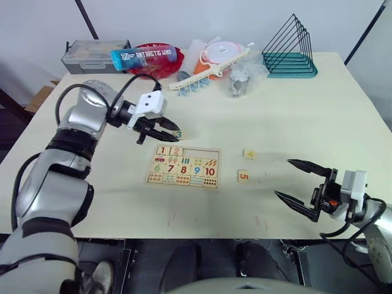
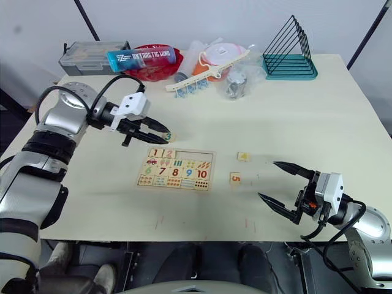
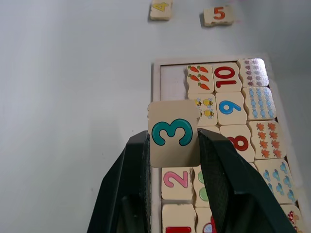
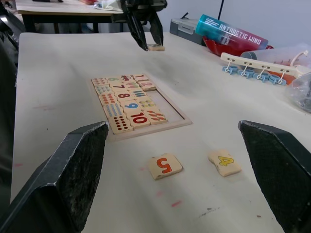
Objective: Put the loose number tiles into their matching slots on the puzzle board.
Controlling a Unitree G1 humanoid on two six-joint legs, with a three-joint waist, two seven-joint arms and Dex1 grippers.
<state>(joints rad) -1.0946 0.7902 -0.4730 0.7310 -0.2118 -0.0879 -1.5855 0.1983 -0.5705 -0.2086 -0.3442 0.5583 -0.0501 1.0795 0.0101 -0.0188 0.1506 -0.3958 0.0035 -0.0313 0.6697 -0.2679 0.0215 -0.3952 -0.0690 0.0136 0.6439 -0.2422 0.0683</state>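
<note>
- Left wrist view: the 3 tile point(image 3: 173, 133) is pinched between the closed jaws of the left gripper point(image 1: 166, 130), held above the puzzle board point(image 1: 184, 168), with the 1 and 2 tiles already seated just below the jaws.
- A misplacement is judged possible: the tile is held by its side edges only, so a tilt on release could leave it propped on the frame or on the 2 tile point(image 3: 175, 178) instead of in the empty slots point(image 3: 173, 81) ahead of the jaws.
- The digit is seen aligned with the board's numbers; being square, the tile has no long axis, so the wrist need not be turned first.
- The 4 tile point(image 1: 249, 154) and 5 tile point(image 1: 244, 176) lie on the surface between the two grippers.
- The right gripper point(image 1: 300, 187) is held wide open, near the 5 tile, touching nothing.
</note>
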